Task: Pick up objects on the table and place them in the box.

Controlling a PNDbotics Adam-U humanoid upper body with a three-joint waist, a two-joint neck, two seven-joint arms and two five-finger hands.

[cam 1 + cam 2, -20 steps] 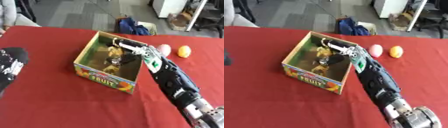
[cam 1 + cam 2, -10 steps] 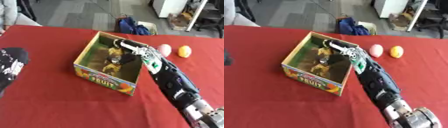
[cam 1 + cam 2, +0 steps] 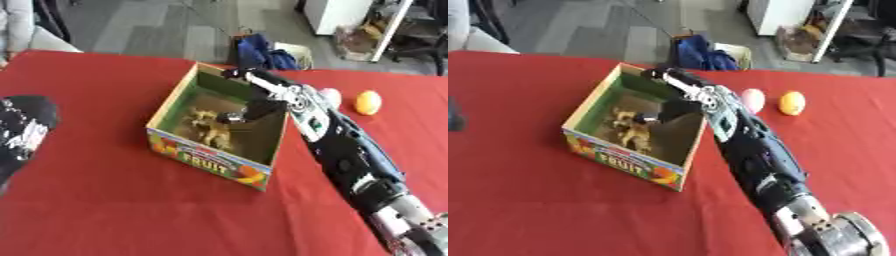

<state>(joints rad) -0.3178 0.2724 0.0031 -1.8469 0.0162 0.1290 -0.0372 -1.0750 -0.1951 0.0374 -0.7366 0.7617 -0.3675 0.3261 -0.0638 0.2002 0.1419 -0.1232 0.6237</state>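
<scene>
So the right hand is reaching over the right wall of the open cardboard fruit box, black with silver bits. Its fingers are spread and hanging down into the box, nothing pinched in them as far as I can see. My read is that it hangs over the opening because something is being dropped in rather than grabbed. One dark fingertip sits just above the contents.

Inside the box there's a lumpy tan-and-dark thing on the floor at about 7 o'clock from the hand. It looks soft and irregular, maybe a plush toy, but I can't make it out for sure. The box itself is green-walled inside with a brownish floor, with a glossy printed front panel showing fruit pictures and the word FRUIT.

Still to collect: a smooth pale pink ball and a round yellow-orange ball, side by side on the red cloth-covered surface, at roughly 3 o'clock from the hand. Both look hard and slick, so I'd guess they roll easily. They lie close beside the forearm, which probably makes them the next picks.

The left hand shows at the 9 o'clock edge, dark and speckled; can't tell what its fingers are doing.
</scene>
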